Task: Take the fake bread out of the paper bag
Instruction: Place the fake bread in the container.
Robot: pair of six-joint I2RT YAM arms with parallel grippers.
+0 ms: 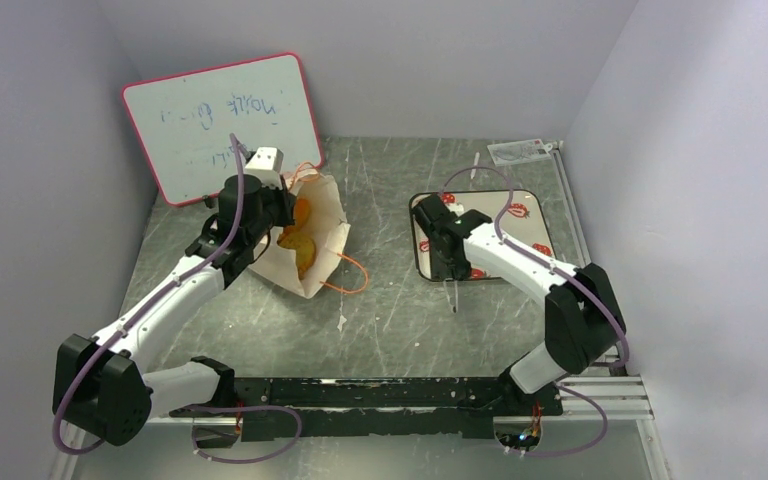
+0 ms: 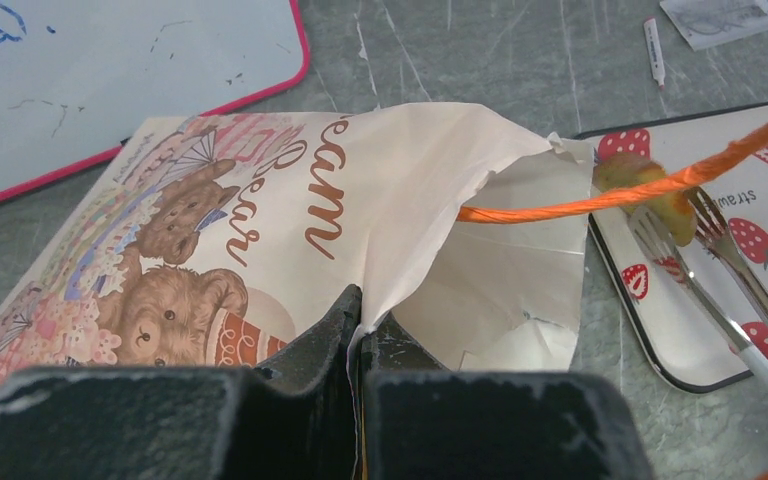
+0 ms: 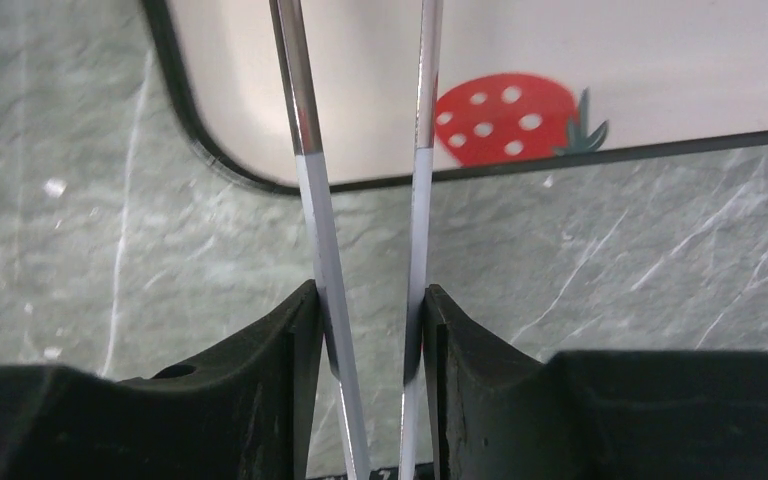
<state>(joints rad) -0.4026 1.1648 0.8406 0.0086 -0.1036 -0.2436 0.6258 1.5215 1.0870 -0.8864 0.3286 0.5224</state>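
The paper bag stands upright, mouth open, with orange-brown fake bread showing inside. My left gripper is shut on the bag's upper edge; in the left wrist view the paper is pinched between the fingers of that gripper. My right gripper is shut on metal tongs at the near-left edge of the strawberry tray. In the left wrist view the tongs hold a small tan bread piece over the tray, behind the bag's orange cord handle.
A pink-framed whiteboard leans at the back left, close behind the bag. A marker and a small packet lie at the back right. White walls enclose the table on three sides.
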